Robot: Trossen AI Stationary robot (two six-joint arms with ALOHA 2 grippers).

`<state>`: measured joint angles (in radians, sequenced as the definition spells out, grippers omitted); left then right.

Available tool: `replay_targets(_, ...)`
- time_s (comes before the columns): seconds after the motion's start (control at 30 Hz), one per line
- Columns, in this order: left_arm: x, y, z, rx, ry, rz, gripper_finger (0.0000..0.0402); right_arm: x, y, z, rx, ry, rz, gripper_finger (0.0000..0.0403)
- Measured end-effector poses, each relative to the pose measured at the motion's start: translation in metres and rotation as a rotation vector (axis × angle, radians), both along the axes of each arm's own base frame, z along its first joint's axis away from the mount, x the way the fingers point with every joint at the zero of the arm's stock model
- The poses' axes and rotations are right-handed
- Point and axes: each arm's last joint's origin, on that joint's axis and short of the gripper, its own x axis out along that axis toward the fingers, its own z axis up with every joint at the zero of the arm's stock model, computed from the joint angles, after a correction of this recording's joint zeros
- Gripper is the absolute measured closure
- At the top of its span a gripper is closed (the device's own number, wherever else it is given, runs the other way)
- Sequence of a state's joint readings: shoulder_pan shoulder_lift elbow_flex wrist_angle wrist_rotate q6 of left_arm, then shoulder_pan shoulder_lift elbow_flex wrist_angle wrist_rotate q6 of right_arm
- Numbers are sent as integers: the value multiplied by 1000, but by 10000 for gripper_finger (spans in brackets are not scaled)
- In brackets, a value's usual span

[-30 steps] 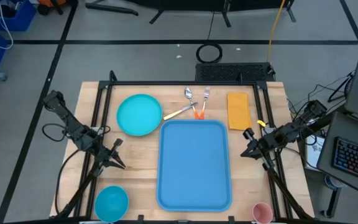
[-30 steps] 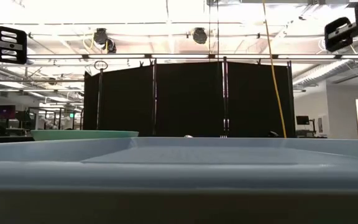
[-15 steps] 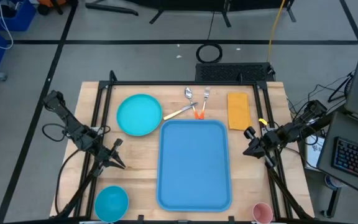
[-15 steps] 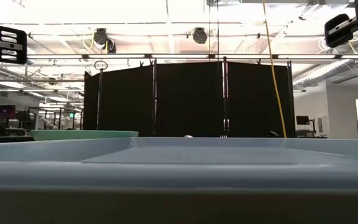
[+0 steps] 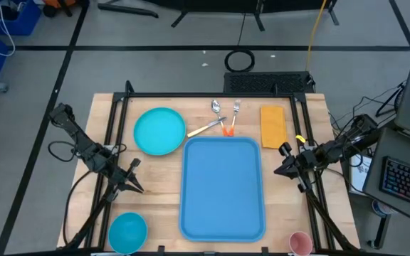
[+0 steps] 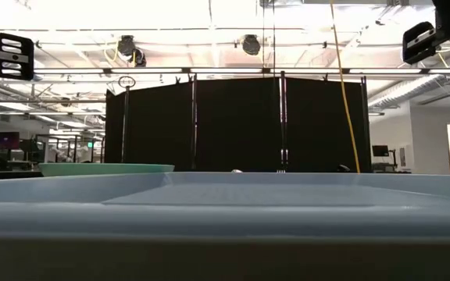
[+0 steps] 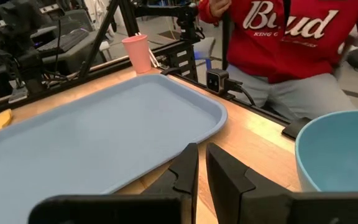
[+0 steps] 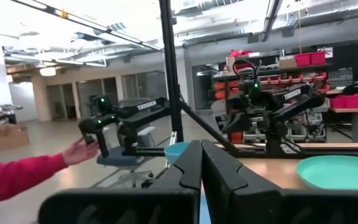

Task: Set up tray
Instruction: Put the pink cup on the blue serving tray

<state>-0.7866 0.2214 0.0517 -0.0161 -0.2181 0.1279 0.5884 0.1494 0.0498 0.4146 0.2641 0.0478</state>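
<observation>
**Desk:** Where is the tray right now?

**Me:** The tray point(image 5: 223, 186) lies flat in the middle of the bench point(image 5: 162, 185), its long side running from the far edge toward the near edge, with nothing on it that I can see from above. It fills the bottom of my low view point(image 6: 225, 207).

**Desk:** And your grippers?

**Me:** My left gripper point(image 5: 137, 188) hangs off the tray's left side, apart from it, fingers point(image 7: 185, 171) nearly together and grasping nothing. My right gripper point(image 5: 277, 171) sits just off the tray's right rim, clenched tight on nothing; from its wrist camera the fingers point(image 8: 191, 165) meet.

**Desk:** What else is laid out?

**Me:** A turquoise plate point(image 5: 159, 131) toward the far left corner, a spoon point(image 5: 216, 108) and fork point(image 5: 235, 108) at the far edge just beyond the tray, a yellow napkin point(image 5: 272, 126) to their right, a blue bowl point(image 5: 127, 232) at the near left corner, a pink cup point(image 5: 300, 243) at the near right. A person in a red sweatshirt point(image 7: 284, 31) sits at the near edge.
</observation>
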Motion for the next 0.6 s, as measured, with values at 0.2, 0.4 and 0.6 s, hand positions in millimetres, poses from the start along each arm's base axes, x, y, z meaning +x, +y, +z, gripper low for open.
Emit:
replay_targets(0.2,1,0,3,-24,-17,28,364,3,2,-6,-88,42,-10,403)
replay_targets(0.4,1,1,4,31,-71,36,364,8,2,-9,-202,49,-130,403)
replay_targets(0.6,2,1,11,110,-193,55,364,13,-5,-7,-184,65,-314,403)
